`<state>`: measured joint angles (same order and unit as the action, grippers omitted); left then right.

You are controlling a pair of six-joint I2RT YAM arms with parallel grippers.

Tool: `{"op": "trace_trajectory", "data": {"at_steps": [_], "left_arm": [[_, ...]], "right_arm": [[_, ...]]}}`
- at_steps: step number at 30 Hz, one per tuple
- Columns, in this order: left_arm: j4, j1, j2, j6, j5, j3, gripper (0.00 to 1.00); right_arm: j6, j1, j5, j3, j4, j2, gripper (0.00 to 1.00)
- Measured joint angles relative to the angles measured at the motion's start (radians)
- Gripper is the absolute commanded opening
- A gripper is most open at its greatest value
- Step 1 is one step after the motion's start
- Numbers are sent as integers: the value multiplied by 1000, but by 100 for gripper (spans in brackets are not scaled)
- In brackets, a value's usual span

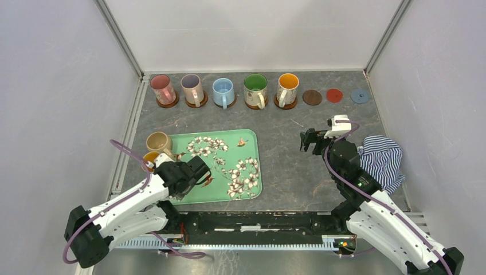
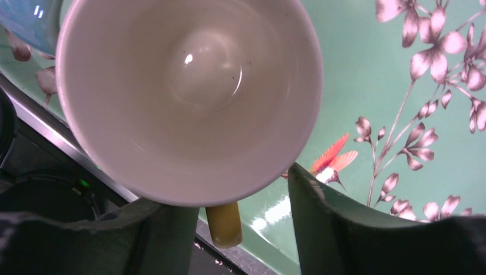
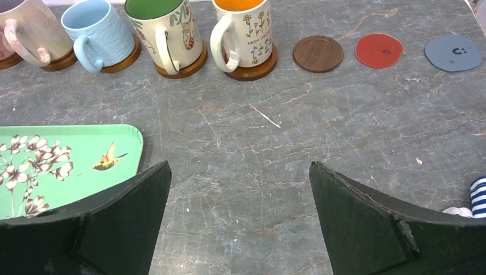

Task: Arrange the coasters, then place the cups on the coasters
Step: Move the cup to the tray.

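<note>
The mug with the mustard-yellow handle (image 2: 189, 97) is standing at the near edge of the green floral tray (image 2: 355, 69), on the near side of the scene. The left wrist camera is looking straight down into its pale bowl. The left gripper (image 2: 224, 197) is straddling the handle with its jaws partway apart: one finger is sitting just beside the handle, the other is leaving a clear gap. From above, this mug is hidden under the left gripper and another, yellow mug is showing beside the arm, with a tan mug (image 1: 159, 141) just beyond it at the tray's far left corner.

Along the far side of the grey stone-look table (image 3: 344, 126), five mugs are sitting on ringed wooden coasters (image 3: 252, 73). From left to right they are the pink mug (image 1: 163, 87), the lilac mug (image 1: 191, 87), the light blue mug (image 1: 223, 90), the green mug (image 1: 255, 86) and the orange mug (image 1: 288, 85). The right wrist view is showing their handles turned toward the near side.

Right of them, in the same row, a dark brown coaster (image 3: 318, 53), a red coaster (image 3: 379, 50) and a blue-grey coaster (image 3: 453, 52) are lying bare.

The right gripper (image 3: 239, 166) is hovering over the table right of the tray, jaws spread wide and holding nothing. The overhead view is showing a blue-and-white striped cloth (image 1: 381, 160) beside that arm, while the wrist view is catching only its corner.
</note>
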<state>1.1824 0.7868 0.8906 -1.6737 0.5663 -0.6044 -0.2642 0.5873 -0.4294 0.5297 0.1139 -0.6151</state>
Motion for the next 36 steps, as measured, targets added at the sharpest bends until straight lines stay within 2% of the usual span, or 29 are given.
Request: {"op": "trace_trajectory", "data": {"at_steps": [6, 9, 11, 17, 26, 36], "left_arm": [[-12, 0, 35, -46, 19, 13, 31], [-20, 1, 63, -46, 32, 13, 12], [-16, 1, 78, -43, 43, 8, 3], [-61, 1, 104, -3, 44, -5, 2], [-235, 23, 166, 138, -6, -45, 2], [-386, 152, 451, 222, -18, -222, 2]], "right_arm": [[4, 0, -3, 0, 0, -2, 98], [6, 0, -7, 0, 0, -2, 98], [7, 0, -11, 0, 1, -4, 98], [7, 0, -17, 0, 2, -8, 98], [7, 0, -17, 0, 8, -8, 98], [7, 0, -17, 1, 19, -13, 98]]}}
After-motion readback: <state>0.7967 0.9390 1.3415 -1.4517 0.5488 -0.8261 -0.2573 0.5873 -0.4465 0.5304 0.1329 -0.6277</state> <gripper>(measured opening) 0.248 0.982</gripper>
